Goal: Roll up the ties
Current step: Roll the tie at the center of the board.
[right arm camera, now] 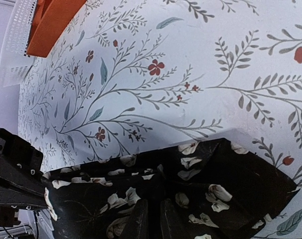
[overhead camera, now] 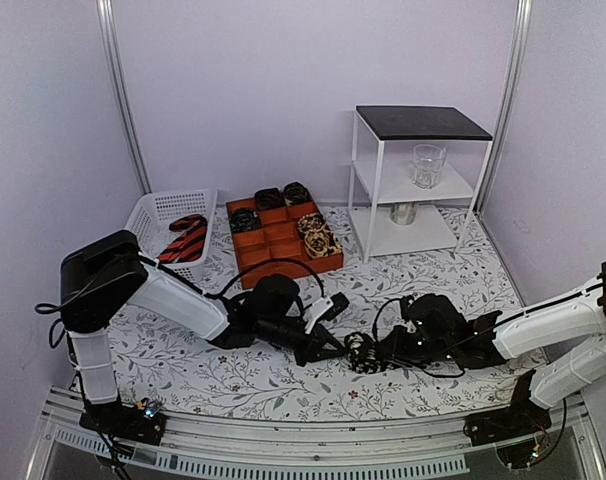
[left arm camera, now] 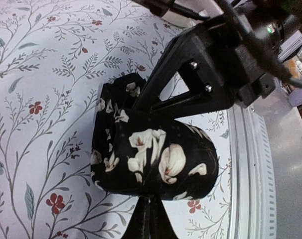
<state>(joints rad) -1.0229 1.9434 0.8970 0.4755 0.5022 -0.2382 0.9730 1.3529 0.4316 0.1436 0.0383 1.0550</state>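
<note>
A black tie with white flowers [overhead camera: 361,353] lies as a fist-sized coil on the floral tablecloth, near the front middle. In the left wrist view the coil [left arm camera: 151,159] fills the centre, and my left gripper [left arm camera: 150,200] is shut at its near edge. My right gripper [overhead camera: 385,350] meets the coil from the right. In the right wrist view its fingers [right arm camera: 153,203] are closed on the tie's fabric [right arm camera: 226,189]. My left gripper [overhead camera: 335,347] touches the coil from the left. Both grippers face each other with the coil between them.
An orange compartment tray [overhead camera: 283,238] at the back holds several rolled ties. A white basket [overhead camera: 153,215] to its left holds a red-and-black striped tie [overhead camera: 186,240]. A white shelf unit [overhead camera: 413,185] with a glass stands at the back right. The table's metal front edge [left arm camera: 250,164] is close.
</note>
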